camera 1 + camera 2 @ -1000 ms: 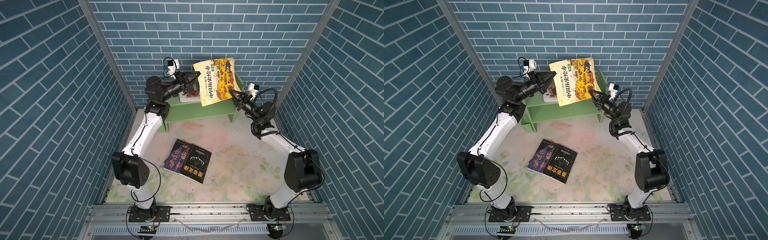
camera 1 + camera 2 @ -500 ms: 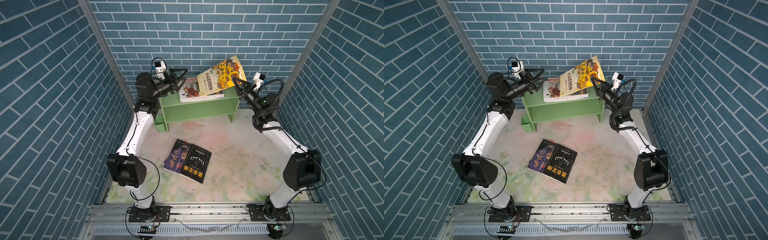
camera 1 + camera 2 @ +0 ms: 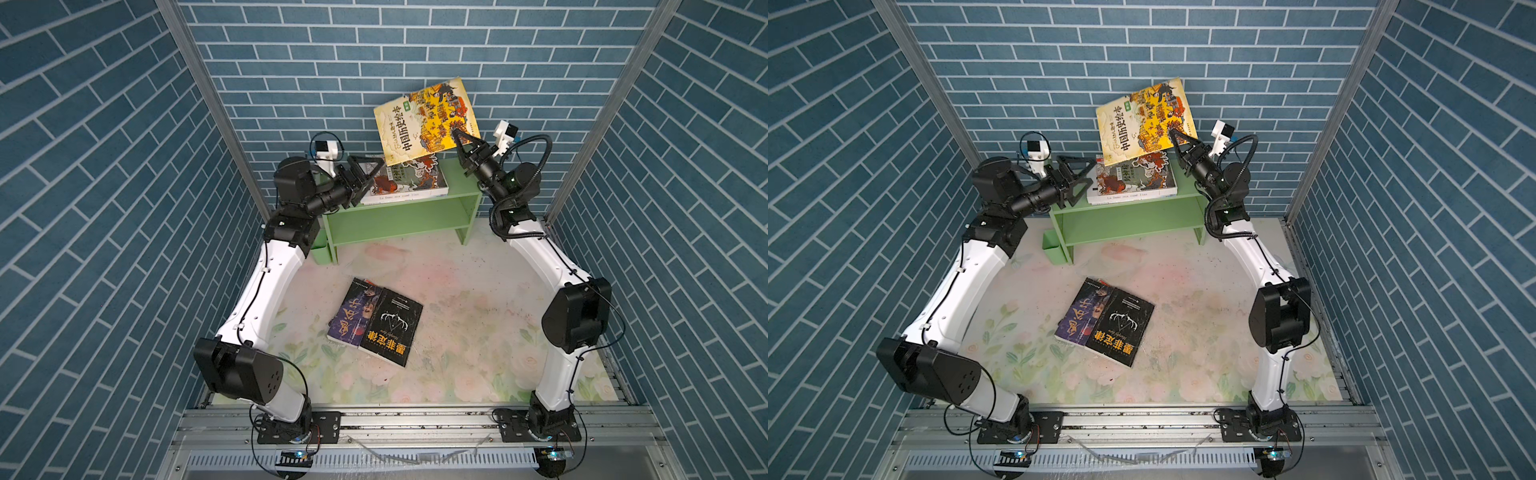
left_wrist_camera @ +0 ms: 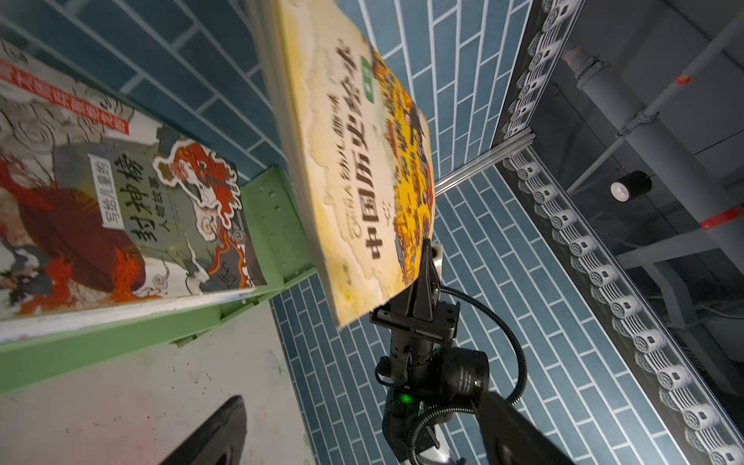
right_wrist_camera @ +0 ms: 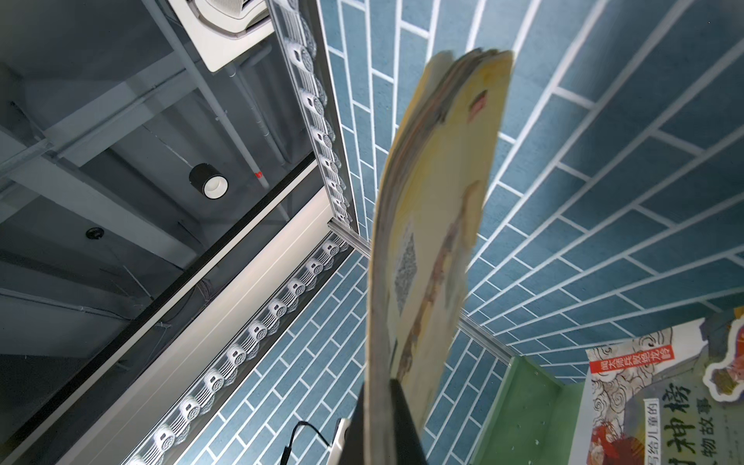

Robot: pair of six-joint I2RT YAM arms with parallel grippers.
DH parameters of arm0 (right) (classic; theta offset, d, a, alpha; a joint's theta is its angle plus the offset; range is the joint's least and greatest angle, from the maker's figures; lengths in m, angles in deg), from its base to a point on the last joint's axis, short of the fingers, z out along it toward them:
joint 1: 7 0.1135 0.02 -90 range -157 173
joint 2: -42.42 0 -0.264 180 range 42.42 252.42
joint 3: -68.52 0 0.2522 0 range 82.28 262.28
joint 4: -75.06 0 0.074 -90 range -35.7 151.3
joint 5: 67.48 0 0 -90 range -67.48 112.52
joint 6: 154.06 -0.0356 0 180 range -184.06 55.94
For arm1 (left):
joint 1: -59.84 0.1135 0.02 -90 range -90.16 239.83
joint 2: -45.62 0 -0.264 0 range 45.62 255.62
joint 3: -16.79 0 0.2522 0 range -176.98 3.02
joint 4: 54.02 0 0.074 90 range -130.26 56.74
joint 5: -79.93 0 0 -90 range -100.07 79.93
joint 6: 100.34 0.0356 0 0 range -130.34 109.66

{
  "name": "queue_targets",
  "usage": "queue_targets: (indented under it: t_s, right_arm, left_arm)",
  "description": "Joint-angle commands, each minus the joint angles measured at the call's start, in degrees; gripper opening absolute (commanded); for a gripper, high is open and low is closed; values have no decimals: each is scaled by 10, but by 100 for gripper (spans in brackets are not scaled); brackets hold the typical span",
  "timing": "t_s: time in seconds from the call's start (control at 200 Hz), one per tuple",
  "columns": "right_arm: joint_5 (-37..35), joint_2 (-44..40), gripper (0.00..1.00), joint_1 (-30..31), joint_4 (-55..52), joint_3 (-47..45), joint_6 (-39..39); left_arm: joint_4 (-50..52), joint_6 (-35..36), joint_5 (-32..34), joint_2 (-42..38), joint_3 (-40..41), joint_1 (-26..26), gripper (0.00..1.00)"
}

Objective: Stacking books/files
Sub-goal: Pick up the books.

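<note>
My right gripper (image 3: 457,137) (image 3: 1173,135) is shut on a lower corner of the yellow illustrated book (image 3: 426,120) (image 3: 1144,120) (image 4: 362,169) (image 5: 430,225). It holds the book steeply tilted in the air above the shelf. A red-green beast book (image 3: 409,176) (image 3: 1138,176) (image 4: 120,217) tops a small stack on the light green shelf (image 3: 399,216) (image 3: 1129,216). My left gripper (image 3: 372,174) (image 3: 1086,176) stands open at the stack's left edge, holding nothing. A purple book (image 3: 353,311) and a black book (image 3: 390,328) lie side by side on the floral mat.
Blue brick walls close in the back and both sides. A small green cup-like box (image 3: 322,251) stands by the shelf's left leg. The shelf's lower level shows no books. The metal rail (image 3: 415,419) with both arm bases runs along the front.
The left gripper has opened wide, drawn back to the left and returned to the stack's edge. The right gripper lowered the yellow book toward the stack, then raised it steeply again.
</note>
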Motion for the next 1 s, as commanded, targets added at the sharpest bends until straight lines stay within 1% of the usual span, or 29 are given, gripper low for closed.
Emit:
queue_targets:
  t_s: [0.0,0.105,0.235,0.35,0.45,0.545,0.675,0.83,0.895,0.995]
  right_arm:
    - [-11,13,0,8,28,39,-8]
    - [-8,19,0,12,26,45,-8]
    - [-8,17,0,16,25,37,-10]
    - [-9,15,0,22,33,28,-13]
    - [-11,12,0,25,38,17,-17]
    - [-14,9,0,28,56,5,-28]
    - [-19,7,0,29,68,-5,-32]
    - [-15,12,0,33,64,-4,-30]
    - [-12,14,0,34,59,-4,-29]
    - [-9,19,0,37,48,-5,-28]
  left_arm:
    - [-59,-40,0,5,27,-13,93]
    - [-65,-50,3,16,30,-13,94]
    - [-81,-63,11,42,8,-13,95]
    - [-118,-105,22,75,-21,-13,92]
    - [-171,-148,30,99,-35,-13,83]
    - [-163,-147,36,113,-61,-13,76]
    - [-169,-154,32,122,-81,-13,56]
    - [-173,-156,31,128,-86,-13,33]
    - [-172,-155,30,129,-89,-13,25]
    - [-159,-141,28,131,-98,-10,18]
